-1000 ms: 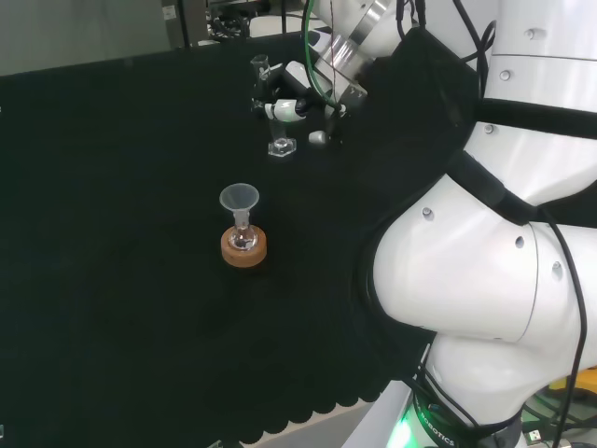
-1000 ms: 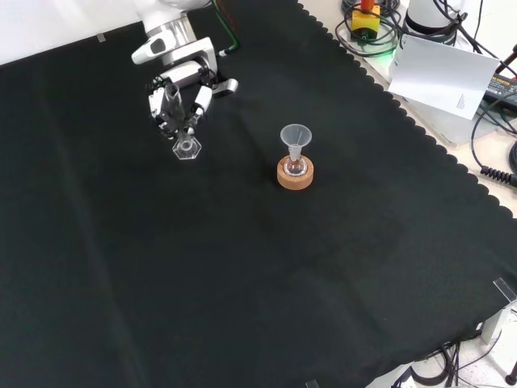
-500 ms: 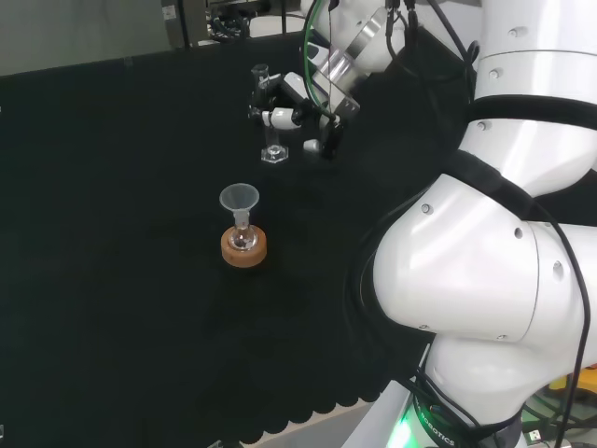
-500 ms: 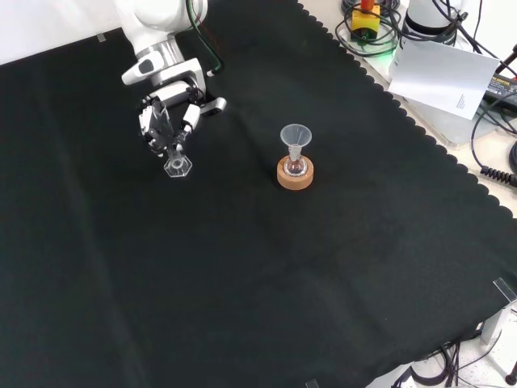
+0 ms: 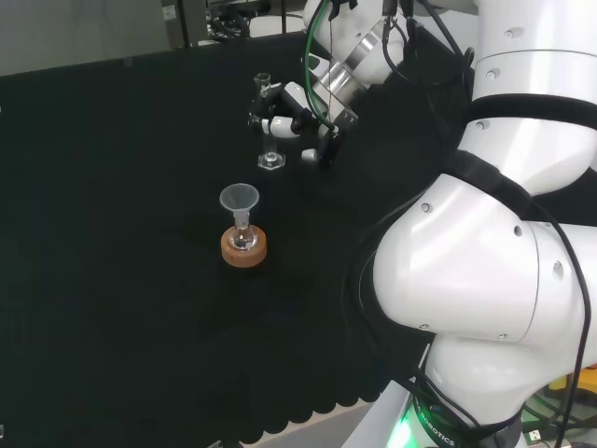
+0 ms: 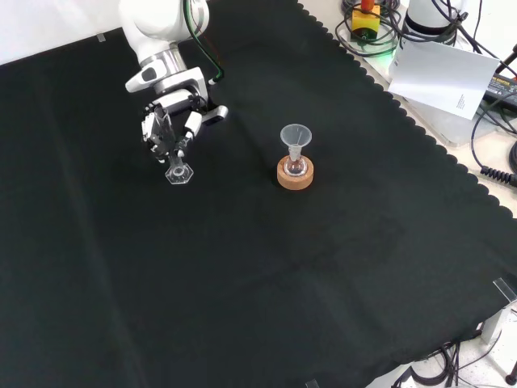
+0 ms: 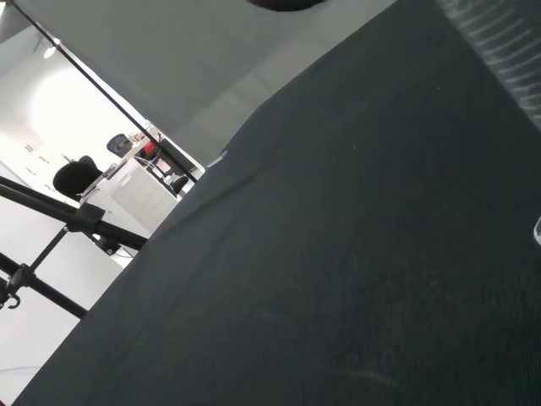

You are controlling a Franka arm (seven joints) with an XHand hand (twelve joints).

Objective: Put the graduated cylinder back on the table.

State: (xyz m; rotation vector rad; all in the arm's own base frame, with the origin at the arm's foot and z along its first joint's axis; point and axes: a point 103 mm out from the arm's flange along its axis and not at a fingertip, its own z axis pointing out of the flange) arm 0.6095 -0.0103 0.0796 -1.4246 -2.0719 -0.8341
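Observation:
A small clear graduated cylinder (image 5: 270,126) with a hexagonal foot (image 6: 179,174) stands upright at the far middle of the cloth in the head view. The black and white hand (image 5: 297,108) has its fingers curled round the cylinder's tube. In the front view the hand (image 6: 171,121) comes from the top left and the foot sits at or just above the cloth; contact cannot be told. In the wrist view a ribbed clear edge of the cylinder (image 7: 507,51) shows against the black cloth.
A clear funnel (image 5: 239,200) sits in a small flask on a cork ring (image 5: 244,247), nearer than the cylinder in the head view and to its right in the front view (image 6: 295,172). White paper (image 6: 440,71) and cables lie beyond the cloth's scalloped edge.
The hand has carried the cylinder leftward and lower in the front view, bringing its foot down toward the cloth. The funnel and cork ring have stayed put.

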